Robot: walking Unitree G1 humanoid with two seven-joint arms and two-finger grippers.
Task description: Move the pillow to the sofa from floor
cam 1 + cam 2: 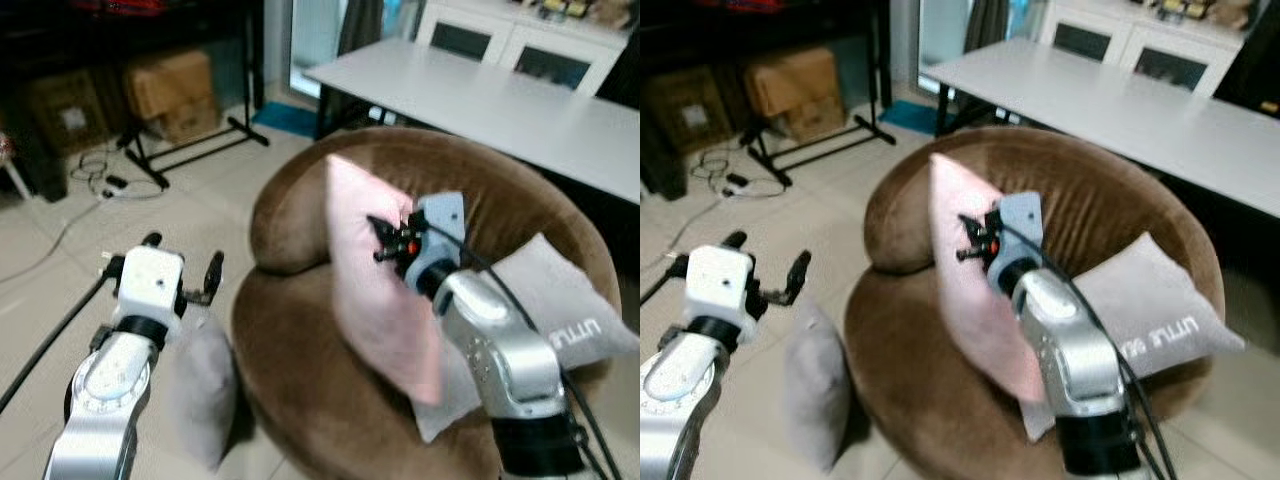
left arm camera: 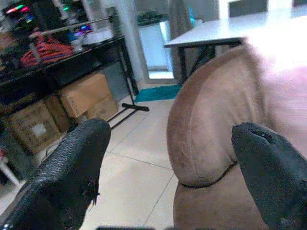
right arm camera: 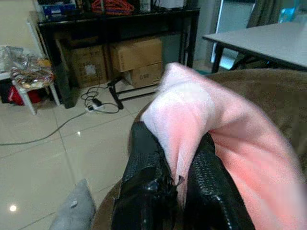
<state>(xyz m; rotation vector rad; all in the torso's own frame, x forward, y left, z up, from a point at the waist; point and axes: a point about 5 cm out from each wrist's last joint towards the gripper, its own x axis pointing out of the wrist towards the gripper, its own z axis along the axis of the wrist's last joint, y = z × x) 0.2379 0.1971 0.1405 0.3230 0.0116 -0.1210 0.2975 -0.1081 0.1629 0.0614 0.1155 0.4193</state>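
Note:
A pink pillow (image 1: 375, 300) stands on edge over the round brown sofa (image 1: 300, 390), leaning toward its backrest. My right gripper (image 1: 385, 240) is shut on the pillow's upper edge; the right wrist view has the pink fabric (image 3: 192, 124) pinched between the two black fingers (image 3: 144, 163). A grey pillow (image 1: 205, 390) lies on the floor against the sofa's left side. My left gripper (image 1: 180, 265) is held well above it, open, with nothing between its fingers (image 2: 72, 163).
A second grey pillow (image 1: 560, 320) with lettering rests on the sofa's right part. A white table (image 1: 480, 95) stands behind the sofa. A black stand (image 1: 190, 150), cardboard boxes (image 1: 170, 90) and cables (image 1: 100, 175) occupy the floor at the back left.

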